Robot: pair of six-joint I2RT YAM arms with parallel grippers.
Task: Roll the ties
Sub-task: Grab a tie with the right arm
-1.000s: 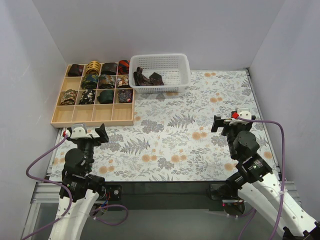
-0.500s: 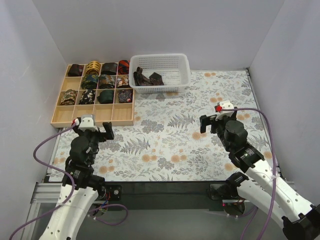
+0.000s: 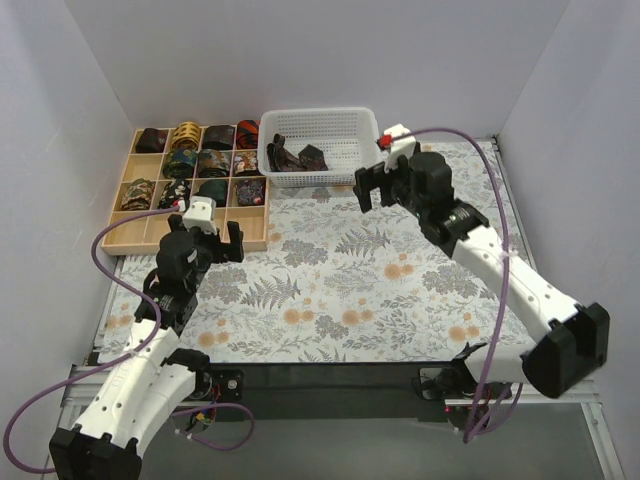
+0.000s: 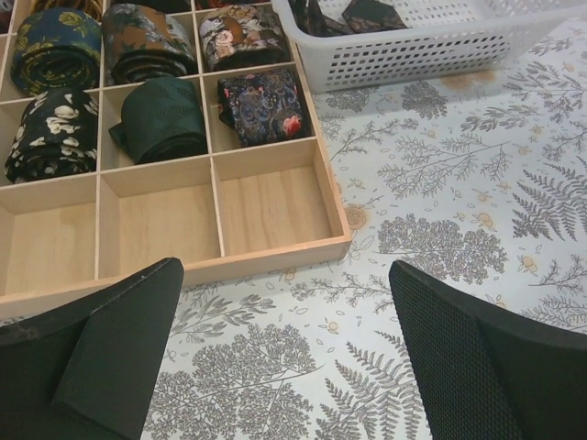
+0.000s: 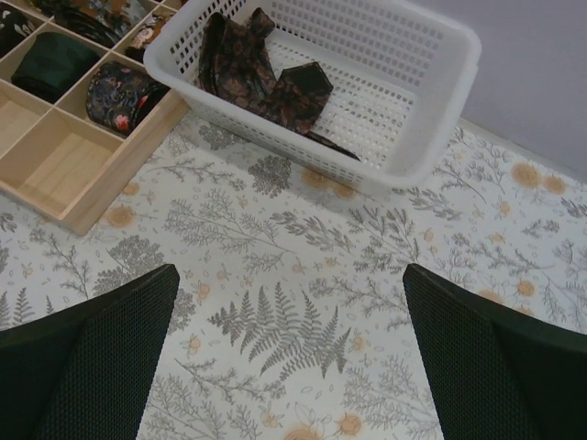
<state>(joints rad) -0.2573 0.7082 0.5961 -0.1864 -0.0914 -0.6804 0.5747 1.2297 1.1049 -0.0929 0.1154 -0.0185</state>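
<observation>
Loose dark ties [image 5: 240,66] lie heaped in the white basket [image 5: 431,119], plain from the right wrist; the left wrist instead shows rolled ties [image 4: 156,119] in the wooden tray [image 4: 266,261]. Both arms' jaws gape, empty.

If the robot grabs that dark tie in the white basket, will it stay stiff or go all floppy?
Probably floppy: the tie lies crumpled and folded in the basket, so it should dangle when lifted. It is likely light too, since it looks like thin fabric.

The top camera looked down from high behind. Both wrist cameras looked down from close, sharing the white mesh plastic basket [image 5: 431,124] and gridded wooden tray [image 4: 275,258].
</observation>
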